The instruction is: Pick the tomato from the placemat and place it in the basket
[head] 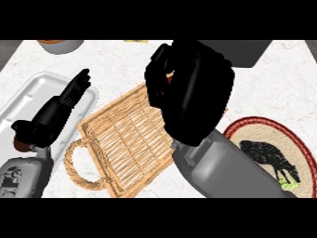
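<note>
Tomato (166,84): only a dark red sliver shows, held inside the curled fingers of the right robot hand (192,97), above the far end of the basket (120,139). The basket is flat tan wicker, rectangular, with a loop handle at its near end, lying on a white marbled table (284,83). The right forearm hides its right edge. To the right lies the placemat (310,162), round and woven with a red rim and a black animal figure. To the left, the left robot hand (51,118) rests with straight fingers on a smooth white tray (30,93) with rounded corners. A grey tub (247,51) stands at the far edge.
</note>
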Robot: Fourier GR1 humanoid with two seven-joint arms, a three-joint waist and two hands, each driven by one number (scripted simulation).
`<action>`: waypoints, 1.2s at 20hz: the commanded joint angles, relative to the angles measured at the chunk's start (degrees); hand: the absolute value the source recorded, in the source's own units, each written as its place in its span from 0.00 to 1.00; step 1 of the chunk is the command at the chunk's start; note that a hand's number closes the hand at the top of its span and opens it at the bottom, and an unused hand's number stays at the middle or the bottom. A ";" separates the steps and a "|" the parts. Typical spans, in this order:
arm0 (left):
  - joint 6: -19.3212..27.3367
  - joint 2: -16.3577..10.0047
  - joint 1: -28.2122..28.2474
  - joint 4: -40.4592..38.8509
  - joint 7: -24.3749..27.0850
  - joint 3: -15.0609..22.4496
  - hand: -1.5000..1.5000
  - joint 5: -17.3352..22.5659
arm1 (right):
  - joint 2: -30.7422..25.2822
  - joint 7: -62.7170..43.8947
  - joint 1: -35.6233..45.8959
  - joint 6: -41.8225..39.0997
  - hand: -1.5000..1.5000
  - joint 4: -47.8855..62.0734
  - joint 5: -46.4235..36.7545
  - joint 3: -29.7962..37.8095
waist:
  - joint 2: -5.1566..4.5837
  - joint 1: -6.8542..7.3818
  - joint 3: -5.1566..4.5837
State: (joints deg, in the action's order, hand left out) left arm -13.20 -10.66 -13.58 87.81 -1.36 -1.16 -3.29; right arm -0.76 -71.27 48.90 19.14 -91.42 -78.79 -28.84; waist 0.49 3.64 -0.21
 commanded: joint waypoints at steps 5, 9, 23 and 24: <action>0.48 0.35 0.69 0.43 -0.55 0.53 0.50 -0.76 | 0.72 -13.93 2.21 0.92 1.00 4.53 3.01 1.59 | -0.32 -0.49 0.10; 1.67 0.67 1.51 1.62 -0.26 -0.02 0.50 -1.06 | 0.72 -13.91 -1.61 6.01 1.00 6.32 -0.56 0.45 | -0.31 -1.15 0.16; 0.43 0.11 2.79 2.07 0.42 -0.65 0.50 -0.23 | 0.72 -13.84 -5.30 13.51 0.00 6.76 -10.07 1.87 | -0.48 -1.64 0.20; -0.03 -0.93 2.74 2.04 0.29 -2.15 0.50 0.72 | 0.72 -13.50 -4.80 13.16 0.00 8.44 -9.86 1.99 | -0.56 -1.65 0.19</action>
State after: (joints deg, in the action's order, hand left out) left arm -12.84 -11.02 -11.16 89.33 -0.58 -2.54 -3.18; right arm -0.71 -69.77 42.52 28.18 -84.67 -87.68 -26.47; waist 0.02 1.60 0.00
